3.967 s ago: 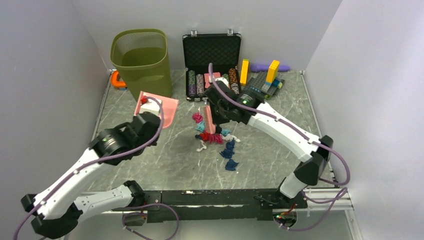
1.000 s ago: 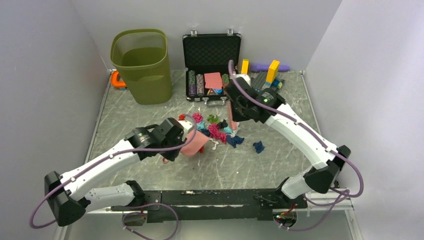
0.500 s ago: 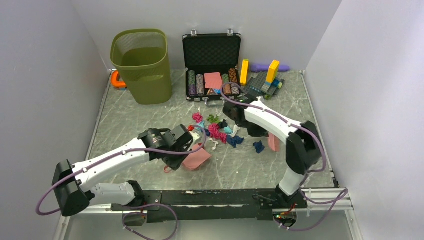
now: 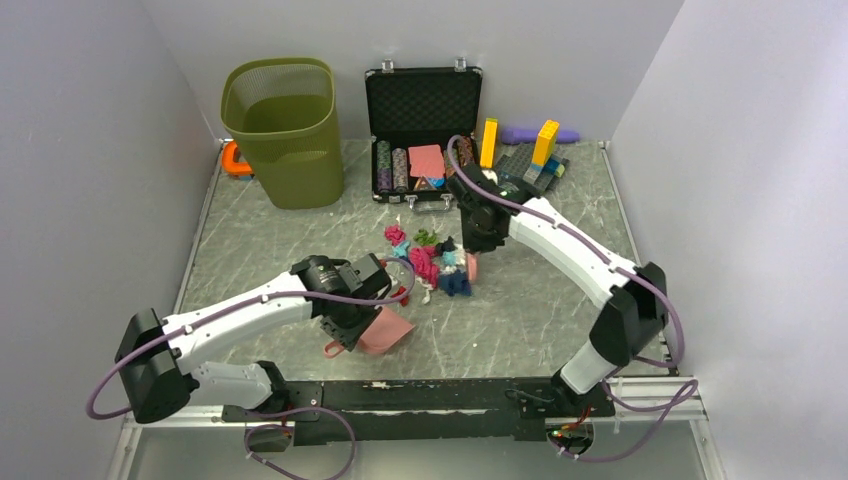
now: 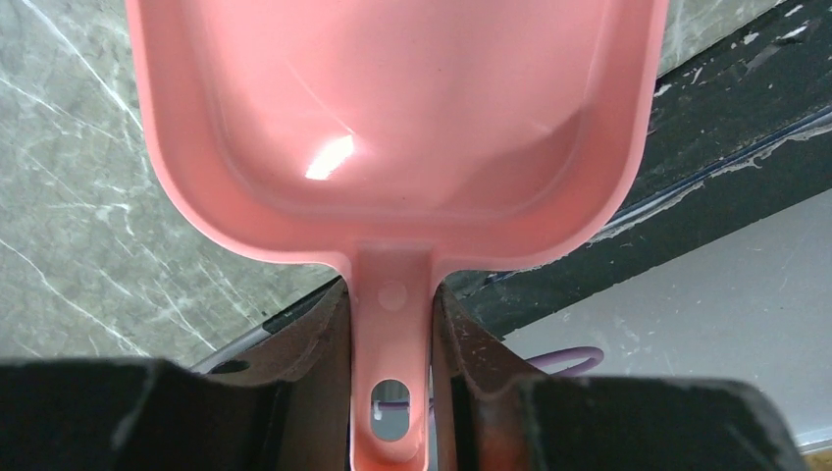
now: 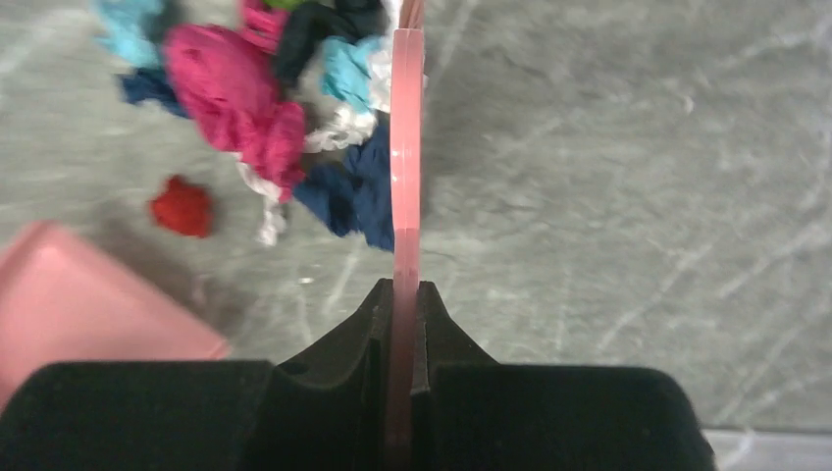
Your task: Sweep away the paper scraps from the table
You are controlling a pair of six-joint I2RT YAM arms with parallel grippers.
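Observation:
The paper scraps (image 4: pixel 432 262) lie in a loose pile of magenta, teal, dark blue, white, green and red wads at the middle of the table (image 4: pixel 270 240). My right gripper (image 4: pixel 474 240) is shut on a pink brush (image 4: pixel 471 266), whose blade stands against the pile's right side. In the right wrist view the brush (image 6: pixel 406 147) touches the scraps (image 6: pixel 235 108), and a red wad (image 6: pixel 182 206) lies apart. My left gripper (image 4: pixel 348 333) is shut on the handle of a pink dustpan (image 4: pixel 388 330), near-left of the pile. The dustpan (image 5: pixel 392 128) holds nothing.
A green bin (image 4: pixel 283 130) stands at the back left with an orange object (image 4: pixel 235 160) beside it. An open black case of poker chips (image 4: pixel 423 110) and toy bricks (image 4: pixel 530 155) sit at the back. The black front rail (image 4: pixel 430 395) runs just below the dustpan.
My right arm swung the brush out to the right, then back left, pushing the stray blue wads into the pile. My left arm drew the dustpan nearer the front edge.

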